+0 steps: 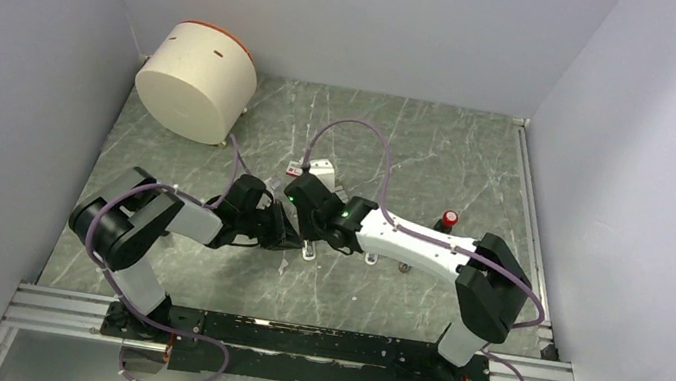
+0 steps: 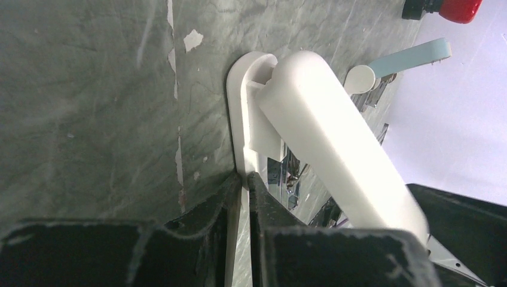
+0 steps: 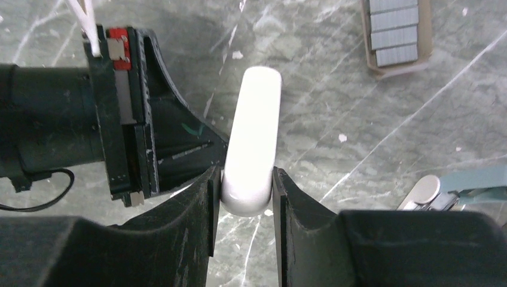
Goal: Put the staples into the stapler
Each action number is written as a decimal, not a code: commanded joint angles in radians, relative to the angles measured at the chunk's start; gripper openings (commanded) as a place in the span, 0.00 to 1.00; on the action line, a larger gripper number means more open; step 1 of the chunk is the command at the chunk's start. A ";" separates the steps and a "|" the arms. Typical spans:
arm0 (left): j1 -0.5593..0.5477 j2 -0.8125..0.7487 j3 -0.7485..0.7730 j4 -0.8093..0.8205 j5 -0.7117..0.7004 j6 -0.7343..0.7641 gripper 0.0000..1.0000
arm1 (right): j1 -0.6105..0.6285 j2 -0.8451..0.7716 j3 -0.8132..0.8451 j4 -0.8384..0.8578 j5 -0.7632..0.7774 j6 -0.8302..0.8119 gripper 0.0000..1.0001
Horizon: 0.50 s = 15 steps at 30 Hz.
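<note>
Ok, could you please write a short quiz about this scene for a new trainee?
1. True or false: the right gripper holds the staples.
2. Which part of the stapler does the left gripper clamp? A: the thin base plate. B: the raised top bar. C: nothing.
3. Fill in: the stapler's top bar is hinged ____ from its base.

Key: 1 false, it is shut on the stapler's top bar, and the staples lie apart in their open tray. 2 A. 3 up.
</note>
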 commanded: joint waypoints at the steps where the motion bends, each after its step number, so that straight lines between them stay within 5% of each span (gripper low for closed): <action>1: -0.003 0.038 -0.019 -0.185 -0.204 0.068 0.18 | 0.027 0.002 -0.021 -0.057 -0.073 0.103 0.18; 15: -0.003 -0.258 0.001 -0.404 -0.407 0.068 0.21 | 0.068 0.170 -0.024 -0.040 -0.020 0.128 0.17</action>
